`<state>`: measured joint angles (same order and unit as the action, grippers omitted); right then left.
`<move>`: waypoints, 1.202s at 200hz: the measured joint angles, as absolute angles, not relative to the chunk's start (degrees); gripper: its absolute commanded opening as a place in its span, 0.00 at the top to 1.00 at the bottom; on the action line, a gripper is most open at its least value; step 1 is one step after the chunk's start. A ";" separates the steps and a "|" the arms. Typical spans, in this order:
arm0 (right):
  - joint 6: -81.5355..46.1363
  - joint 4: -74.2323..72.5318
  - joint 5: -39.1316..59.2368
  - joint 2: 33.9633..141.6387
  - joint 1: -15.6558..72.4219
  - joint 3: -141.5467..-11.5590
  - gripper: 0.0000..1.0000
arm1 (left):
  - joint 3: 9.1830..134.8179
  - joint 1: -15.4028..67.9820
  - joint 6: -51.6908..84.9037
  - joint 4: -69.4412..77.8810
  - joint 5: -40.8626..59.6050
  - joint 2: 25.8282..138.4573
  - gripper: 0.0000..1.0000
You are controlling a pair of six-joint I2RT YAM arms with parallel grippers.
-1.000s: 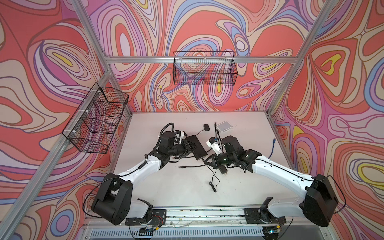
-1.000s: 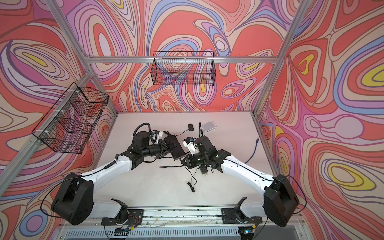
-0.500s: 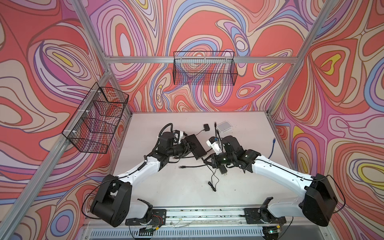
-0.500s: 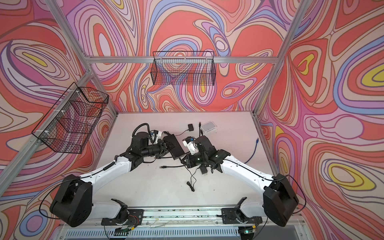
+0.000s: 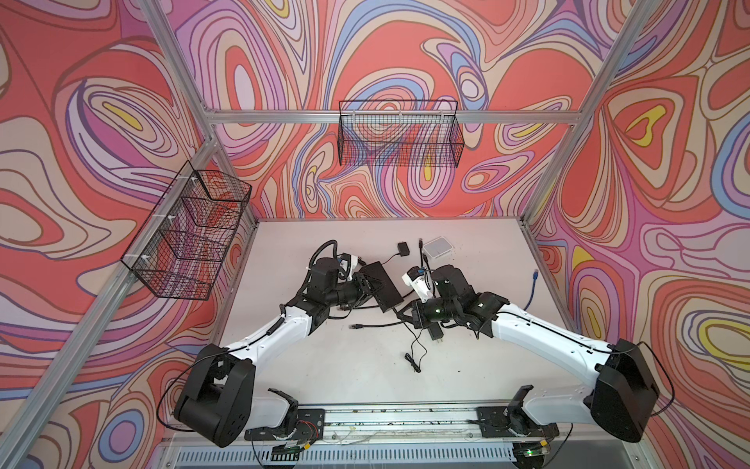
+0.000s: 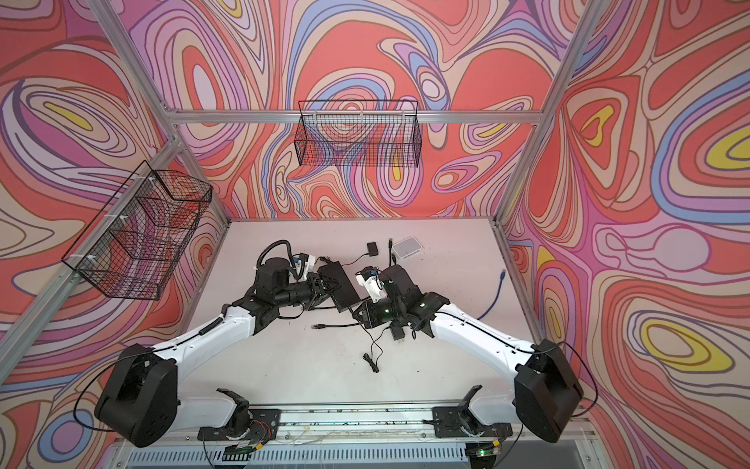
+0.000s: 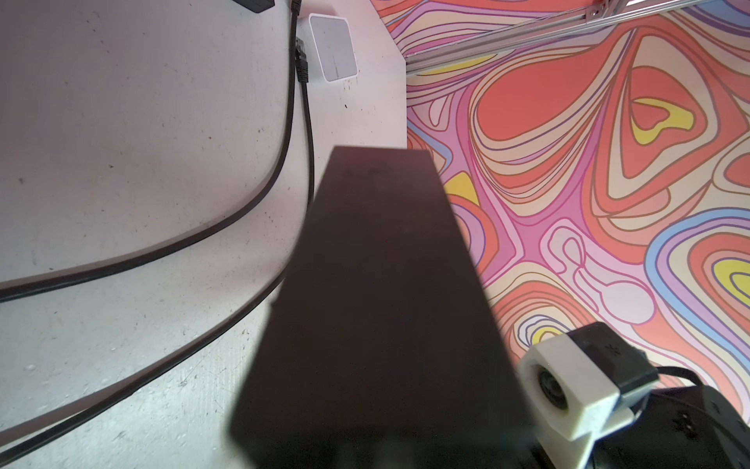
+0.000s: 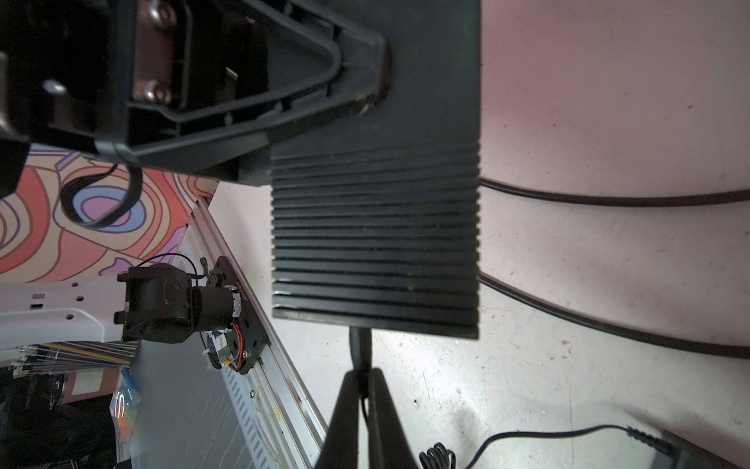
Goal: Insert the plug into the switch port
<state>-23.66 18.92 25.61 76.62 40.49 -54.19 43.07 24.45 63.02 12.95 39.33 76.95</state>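
Note:
The switch [image 5: 382,284] [image 6: 341,286] is a long black box with a ribbed end [image 8: 373,243], held up off the table. My left gripper [image 5: 367,284] [image 6: 324,286] is shut on it, with one finger [image 8: 284,81] lying flat on its face. In the left wrist view the switch [image 7: 377,304] hides the jaws. My right gripper [image 8: 363,375] [image 5: 399,314] [image 6: 358,314] is shut on the black plug [image 8: 360,349]. The plug's tip meets the switch's end face. The port itself is hidden, so I cannot tell how deep the plug sits.
On the table [image 5: 345,365] lie a white box [image 5: 436,247], a small black adapter [image 5: 403,248], a blue cable [image 5: 531,292], a loose black network cable [image 5: 373,325] and a power brick [image 5: 436,331] with coiled wire. Wire baskets [image 5: 399,138] [image 5: 186,235] hang on the walls.

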 measured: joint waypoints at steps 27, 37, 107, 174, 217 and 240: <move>-23.62 19.14 25.26 76.62 40.58 -54.43 1.00 | 43.07 24.47 63.00 13.39 39.42 76.97 0.94; -23.62 19.14 25.21 76.62 40.58 -54.43 1.00 | 43.07 24.49 62.96 13.43 39.44 76.97 0.94; -23.55 21.41 24.82 78.04 40.60 -56.49 1.00 | 43.09 24.51 62.33 13.63 38.98 77.23 0.94; -23.40 18.83 22.74 77.60 40.32 -56.66 0.79 | 46.22 25.21 60.88 9.04 37.78 79.48 0.94; -23.75 12.19 20.47 72.66 39.72 -51.44 0.66 | 47.16 25.87 60.64 5.48 38.94 84.14 0.94; -24.36 12.25 19.27 70.22 39.72 -47.24 0.56 | 47.18 25.78 60.71 5.39 38.50 85.69 0.92</move>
